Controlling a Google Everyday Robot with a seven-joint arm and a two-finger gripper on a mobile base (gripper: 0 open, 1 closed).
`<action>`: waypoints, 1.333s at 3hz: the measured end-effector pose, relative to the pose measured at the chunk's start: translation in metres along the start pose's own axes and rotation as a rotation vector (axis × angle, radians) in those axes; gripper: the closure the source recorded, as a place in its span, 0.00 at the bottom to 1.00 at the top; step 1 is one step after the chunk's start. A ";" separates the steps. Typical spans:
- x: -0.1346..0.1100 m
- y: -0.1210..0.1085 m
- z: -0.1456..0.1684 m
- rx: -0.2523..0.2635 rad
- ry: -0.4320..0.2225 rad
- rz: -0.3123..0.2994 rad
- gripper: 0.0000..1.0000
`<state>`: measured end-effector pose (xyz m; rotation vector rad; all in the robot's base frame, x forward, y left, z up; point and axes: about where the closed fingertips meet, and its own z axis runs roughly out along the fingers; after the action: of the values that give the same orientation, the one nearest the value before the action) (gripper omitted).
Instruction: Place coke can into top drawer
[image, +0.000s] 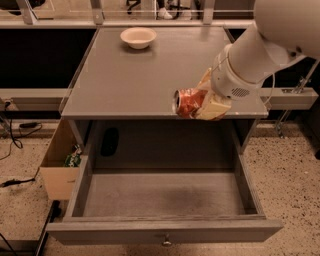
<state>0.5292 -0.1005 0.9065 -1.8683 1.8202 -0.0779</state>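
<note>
The coke can, red-orange and white with a silver end facing left, is held on its side in my gripper. The cream fingers are shut on the can's right part. The can hangs at the front edge of the grey cabinet top, right of centre. The top drawer is pulled fully open below, with a small metal knob on its front. The can is above the drawer's back part and apart from it. The drawer's inside shows a dark oval thing at the back left.
A cream bowl stands at the back of the cabinet top. A cardboard box with a green item sits on the floor left of the drawer. Cables lie at the far left. A rail runs behind the cabinet at right.
</note>
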 end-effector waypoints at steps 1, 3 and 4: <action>0.005 0.020 0.024 -0.048 -0.015 0.035 1.00; 0.012 0.066 0.074 -0.108 -0.026 0.065 1.00; 0.014 0.095 0.108 -0.121 -0.038 0.061 1.00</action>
<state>0.4861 -0.0749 0.7712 -1.8805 1.8922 0.0912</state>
